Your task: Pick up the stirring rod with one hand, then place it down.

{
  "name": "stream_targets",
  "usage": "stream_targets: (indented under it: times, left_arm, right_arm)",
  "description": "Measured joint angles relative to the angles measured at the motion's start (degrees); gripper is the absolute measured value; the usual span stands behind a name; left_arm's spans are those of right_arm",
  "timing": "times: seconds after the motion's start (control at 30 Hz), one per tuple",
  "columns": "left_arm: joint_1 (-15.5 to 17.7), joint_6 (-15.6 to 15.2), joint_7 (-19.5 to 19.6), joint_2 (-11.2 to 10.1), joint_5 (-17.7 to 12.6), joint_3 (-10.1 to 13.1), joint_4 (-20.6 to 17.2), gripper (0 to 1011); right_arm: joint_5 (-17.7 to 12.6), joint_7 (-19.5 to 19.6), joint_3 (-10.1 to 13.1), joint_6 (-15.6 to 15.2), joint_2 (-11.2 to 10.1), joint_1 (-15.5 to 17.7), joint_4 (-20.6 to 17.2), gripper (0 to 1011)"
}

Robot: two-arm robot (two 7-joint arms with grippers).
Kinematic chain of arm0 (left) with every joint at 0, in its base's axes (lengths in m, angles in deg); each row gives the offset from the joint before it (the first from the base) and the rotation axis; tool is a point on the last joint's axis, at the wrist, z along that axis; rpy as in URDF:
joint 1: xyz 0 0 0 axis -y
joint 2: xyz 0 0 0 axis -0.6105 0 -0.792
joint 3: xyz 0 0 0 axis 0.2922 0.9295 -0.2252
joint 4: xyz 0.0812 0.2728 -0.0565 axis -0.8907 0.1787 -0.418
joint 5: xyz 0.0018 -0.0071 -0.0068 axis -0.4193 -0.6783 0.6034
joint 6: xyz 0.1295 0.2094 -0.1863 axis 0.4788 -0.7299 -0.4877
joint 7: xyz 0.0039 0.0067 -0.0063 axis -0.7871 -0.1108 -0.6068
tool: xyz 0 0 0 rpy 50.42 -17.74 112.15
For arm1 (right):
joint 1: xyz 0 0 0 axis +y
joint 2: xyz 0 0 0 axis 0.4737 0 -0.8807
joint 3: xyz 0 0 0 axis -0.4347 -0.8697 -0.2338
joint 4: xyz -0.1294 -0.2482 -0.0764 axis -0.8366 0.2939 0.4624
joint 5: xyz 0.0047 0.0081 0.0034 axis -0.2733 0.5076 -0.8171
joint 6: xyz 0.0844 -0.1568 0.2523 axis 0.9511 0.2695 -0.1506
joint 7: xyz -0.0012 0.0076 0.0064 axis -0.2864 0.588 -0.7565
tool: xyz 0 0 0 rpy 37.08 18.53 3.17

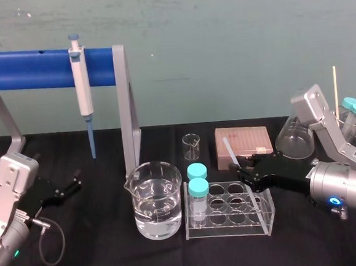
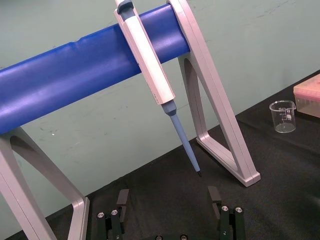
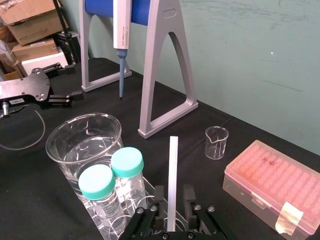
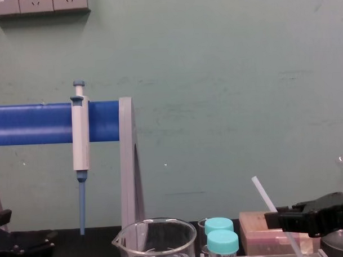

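Head view tally: two grippers, one rod, one pipette, two beakers, at least four capped tubes, one rack, one tip box.
Right gripper: reaches in from the right over the table, fingers closing around the stirring rod; in the right wrist view the right gripper has one black finger on either side of it.
Stirring rod: one, between the closing fingers partway along its length and tilted. In the chest view its upper end rises up and left of the fingertips. Its lower part runs back under the hand above the rack; whether it touches there I cannot tell.
Tube rack: one, clear, directly below the right gripper's fingers.
Capped tubes in the rack: two with teal caps, just left of the fingertips.
Beakers: two. The large one with water stands left beyond the tubes; the small empty one stands ahead and left of the fingertips.
Tip box: one, pink, just ahead of the hand.
Pipette: one, hanging on the blue stand bar, well away to the left.
Left gripper: parked low near that stand, fingers spread wide.
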Motion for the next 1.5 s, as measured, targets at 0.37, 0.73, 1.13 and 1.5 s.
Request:
stream_targets:
  times: [0.37, 0.73, 1.13, 1.5]
  left_arm:
    - [0.00, 0.00, 0.00, 0.00, 0.00, 0.00, 0.00, 1000]
    - [0.00, 0.00, 0.00, 0.00, 0.00, 0.00, 0.00, 1000]
    - [0.00, 0.00, 0.00, 0.00, 0.00, 0.00, 0.00, 1000]
    - [0.00, 0.00, 0.00, 0.00, 0.00, 0.00, 0.00, 1000]
  right_arm:
    - [-0.05, 0.01, 0.00, 0.01, 0.00, 0.00, 0.00, 70]
    - [-0.12, 0.04, 0.78, 2.89, 0.37, 1.22, -0.16, 70]
    - [1.44, 1.17, 4.92, 16.16, 1.96, 6.20, -1.80, 70]
    - [-0.29, -1.05, 8.61, 22.83, 3.35, 9.81, -2.88, 70]
